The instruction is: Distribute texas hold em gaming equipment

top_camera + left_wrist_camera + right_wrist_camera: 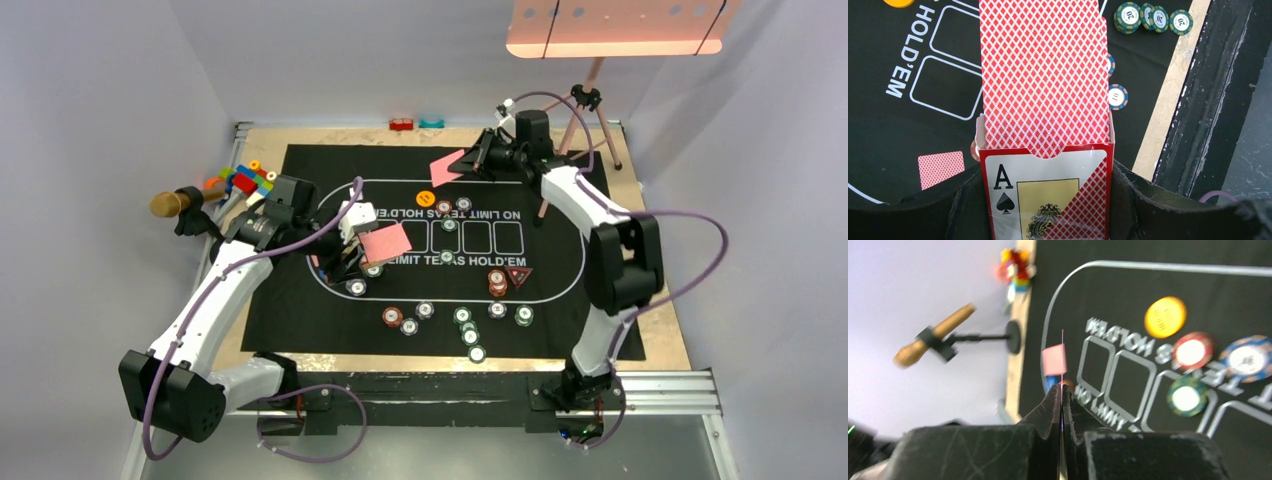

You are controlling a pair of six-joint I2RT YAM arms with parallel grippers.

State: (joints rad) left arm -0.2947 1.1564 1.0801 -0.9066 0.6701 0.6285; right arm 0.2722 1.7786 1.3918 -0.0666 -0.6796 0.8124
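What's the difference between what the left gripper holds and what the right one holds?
The left gripper grips a card box with the deck sticking out; the right gripper pinches one single card. The card box hangs over the mat's left end; the single card is near its far edge. Both show pink-red backs.

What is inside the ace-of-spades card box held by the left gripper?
Red-backed playing cards stick out of the open top of the card box. The box front covers their lower ends, so their number cannot be told.
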